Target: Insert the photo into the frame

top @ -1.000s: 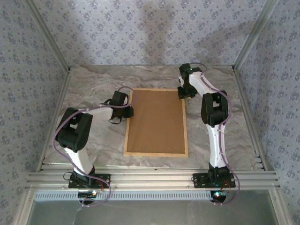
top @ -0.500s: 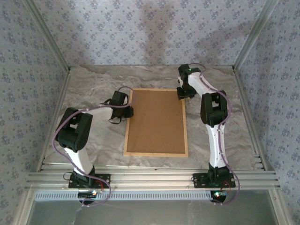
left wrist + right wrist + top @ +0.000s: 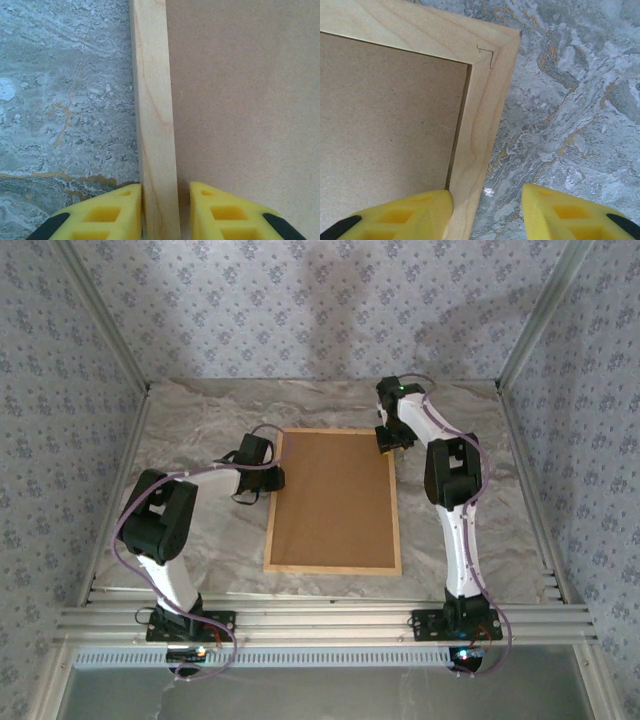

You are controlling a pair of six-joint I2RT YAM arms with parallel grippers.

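Note:
The light-wood frame (image 3: 272, 515) lies flat on the marble table, and a plain brown backing board (image 3: 335, 500) fills its opening. The photo is hidden. My left gripper (image 3: 274, 478) is at the frame's left rail (image 3: 152, 100). Its yellow fingers (image 3: 110, 212) sit on either side of that rail, part open. My right gripper (image 3: 388, 445) is at the far right corner of the frame (image 3: 485, 100). It stands open, with one finger over the backing board (image 3: 385, 115) at the rail's inner edge. The other finger (image 3: 560, 210) is well out over the table.
The marble tabletop (image 3: 200, 420) surrounds the frame on all sides. Patterned walls and metal posts (image 3: 525, 330) close in the back and sides. An aluminium rail (image 3: 320, 620) carrying both arm bases runs along the near edge.
My right gripper has drifted slightly to the left, and its jaws have widened a little. The left gripper and the frame have not moved.

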